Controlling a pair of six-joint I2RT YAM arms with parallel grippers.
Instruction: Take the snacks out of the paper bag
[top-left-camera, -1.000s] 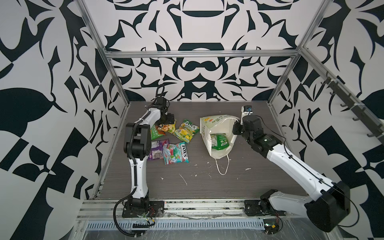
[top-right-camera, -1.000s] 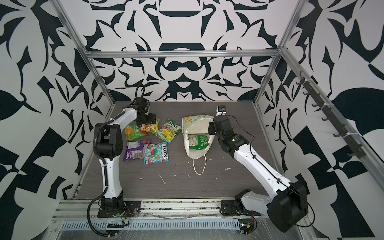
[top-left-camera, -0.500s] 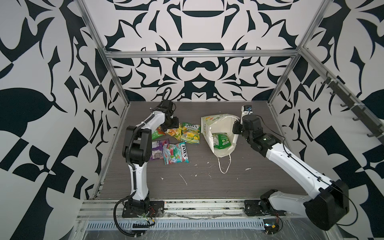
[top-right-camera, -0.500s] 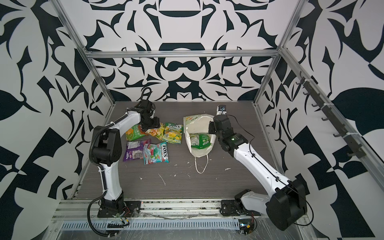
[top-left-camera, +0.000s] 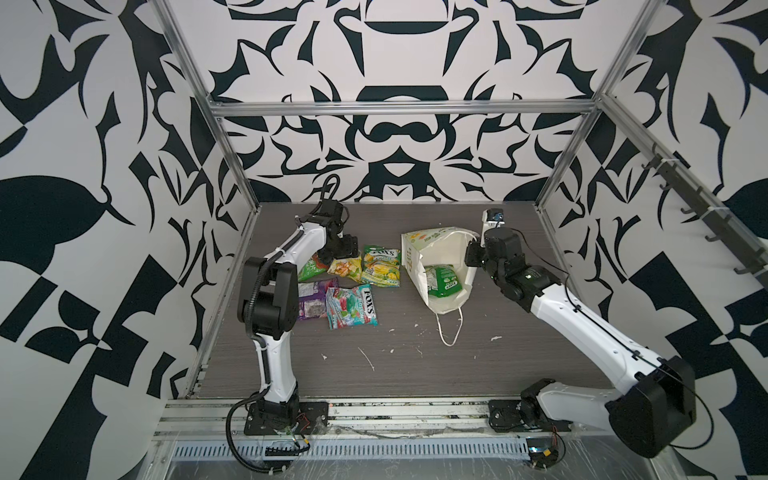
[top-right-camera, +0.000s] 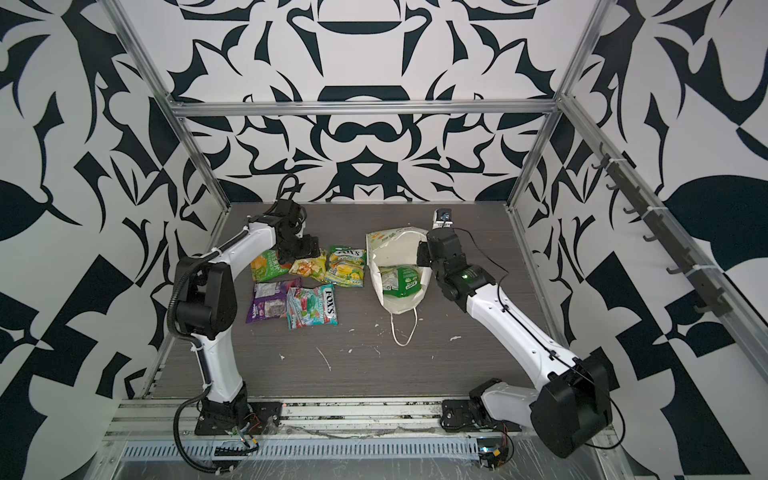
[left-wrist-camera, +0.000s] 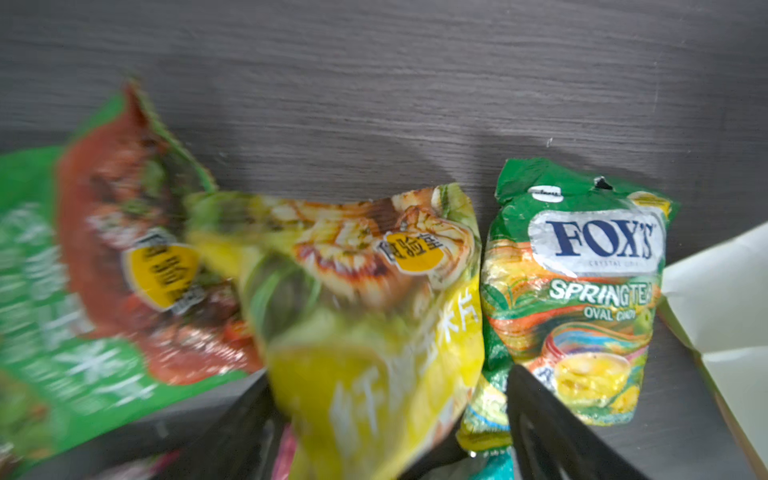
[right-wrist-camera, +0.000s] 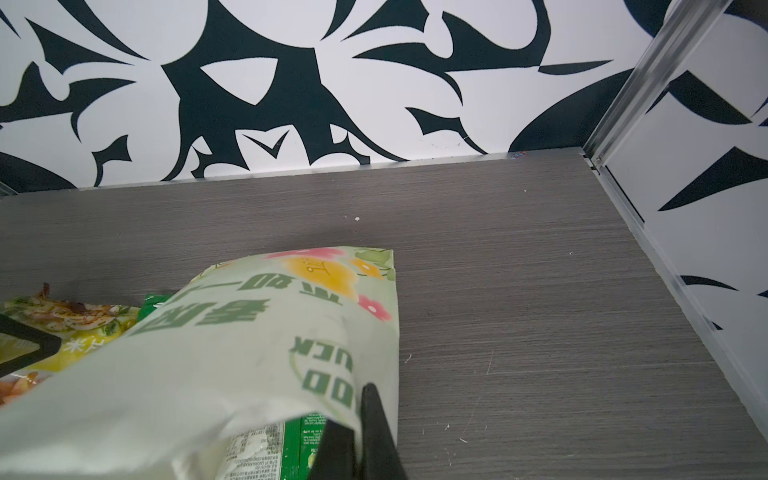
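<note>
The white paper bag (top-left-camera: 412, 254) (top-right-camera: 375, 266) lies on its side, mouth toward the front. My right gripper (top-left-camera: 471, 255) (right-wrist-camera: 353, 409) is shut on its upper rim and holds the mouth up. One green snack packet (top-left-camera: 442, 281) (right-wrist-camera: 291, 444) lies inside. Several snacks lie left of the bag: a green-red packet (top-left-camera: 309, 269), a yellow one (top-left-camera: 345, 266), a green FOX'S (top-left-camera: 381, 266), a purple one (top-left-camera: 312, 298) and a teal-red FOX'S (top-left-camera: 352, 306). My left gripper (top-left-camera: 343, 250) (left-wrist-camera: 388, 374) hangs open over the yellow packet (left-wrist-camera: 374, 332), which sits blurred between its wide jaws.
The bag's cord handle (top-left-camera: 449, 328) trails forward on the grey table (top-left-camera: 415, 374). White crumbs (top-left-camera: 368, 359) dot the front of the table. Metal frame posts (top-left-camera: 232, 232) and patterned walls close in the left, back and right sides.
My left gripper has shifted toward the front and slightly right, over the snacks, and the yellow packet moved with it. Its jaws narrowed, then widened. The right gripper kept its hold on the bag.
</note>
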